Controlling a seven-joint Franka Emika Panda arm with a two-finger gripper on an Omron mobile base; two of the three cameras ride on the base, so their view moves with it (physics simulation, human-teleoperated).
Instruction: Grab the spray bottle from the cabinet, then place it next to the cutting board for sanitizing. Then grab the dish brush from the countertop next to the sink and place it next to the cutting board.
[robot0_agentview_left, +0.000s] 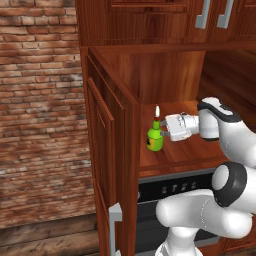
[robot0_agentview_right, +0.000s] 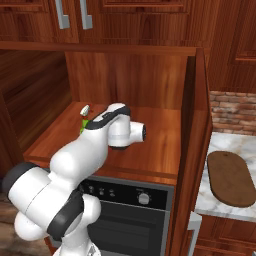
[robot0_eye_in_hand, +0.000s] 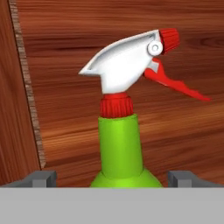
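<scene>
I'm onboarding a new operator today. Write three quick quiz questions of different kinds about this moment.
1. True or false: the gripper is shut on the spray bottle.
2. Where does the bottle stand? A) on the shelf inside the cabinet B) on the countertop C) on the cutting board
3. Fill in: in the hand view, the fingertips flank the bottle's ____ neck.

Key: 1 false, the jaws are open; 2 A; 3 green.

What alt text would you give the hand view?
A lime-green spray bottle with a white trigger head and red nozzle stands upright close ahead, between the open gripper tips, against the cabinet wood.
</scene>
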